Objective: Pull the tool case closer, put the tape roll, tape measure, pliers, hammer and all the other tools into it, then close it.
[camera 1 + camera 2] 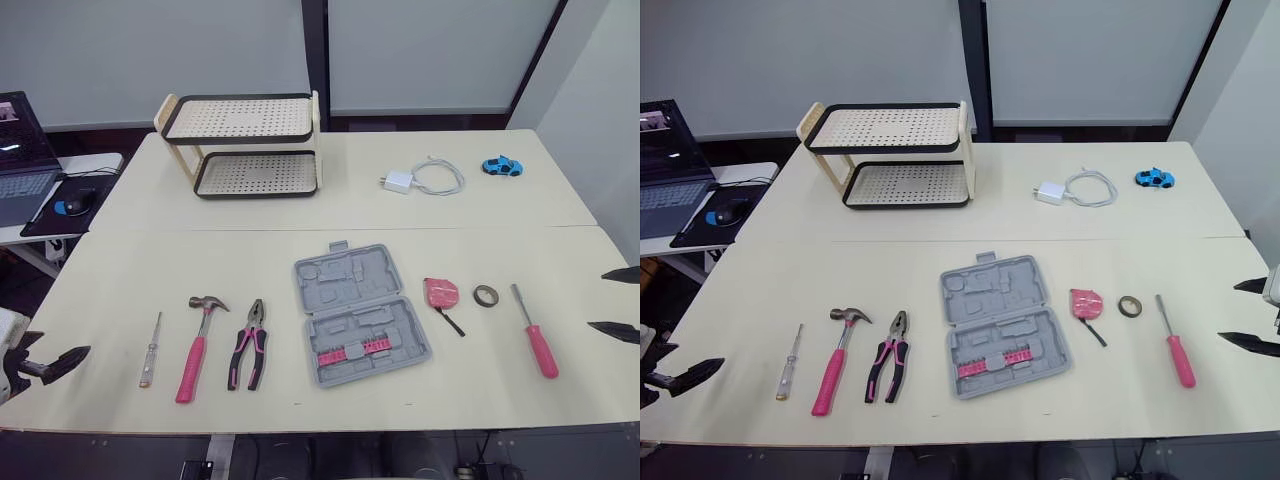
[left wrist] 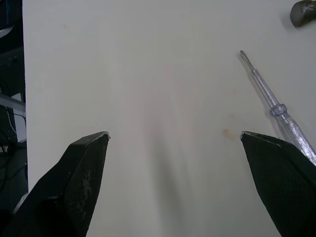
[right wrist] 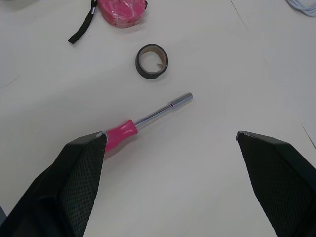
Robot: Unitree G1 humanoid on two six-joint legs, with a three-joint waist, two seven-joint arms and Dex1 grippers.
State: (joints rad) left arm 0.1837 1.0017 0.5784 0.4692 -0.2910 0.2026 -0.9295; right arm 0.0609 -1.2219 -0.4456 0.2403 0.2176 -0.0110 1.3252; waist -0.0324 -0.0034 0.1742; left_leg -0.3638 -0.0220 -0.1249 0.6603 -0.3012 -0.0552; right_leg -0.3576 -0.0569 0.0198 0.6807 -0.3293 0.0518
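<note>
The tool case (image 1: 360, 315) lies open and flat in the middle of the table (image 1: 120, 270), not yet drawn in. Its two grey halves run one behind the other away from the robot, so its long axis points roughly fore and aft, turned a little askew. The nearer half holds a row of pink bits (image 1: 352, 349). Left of the case lie the pliers (image 1: 250, 343), then the hammer (image 1: 197, 335), then a clear-handled screwdriver (image 1: 150, 348), all lying roughly parallel to the case. Beyond that screwdriver, well apart from the case, the left gripper (image 1: 50, 362) hangs at the table's edge with its fingers spread wide and nothing between them. Right of the case come the tape measure (image 1: 440, 293), the tape roll (image 1: 486, 295) and a pink-handled driver (image 1: 535, 332). The right gripper (image 1: 618, 302) hovers past that driver, likewise spread wide and holding nothing. The case sits between the two arms, and to my eye the right one is slightly nearer. Either would have to reach inward across three tools to catch the near edge. I can read no brand, label or writing on the case or the tools.
</note>
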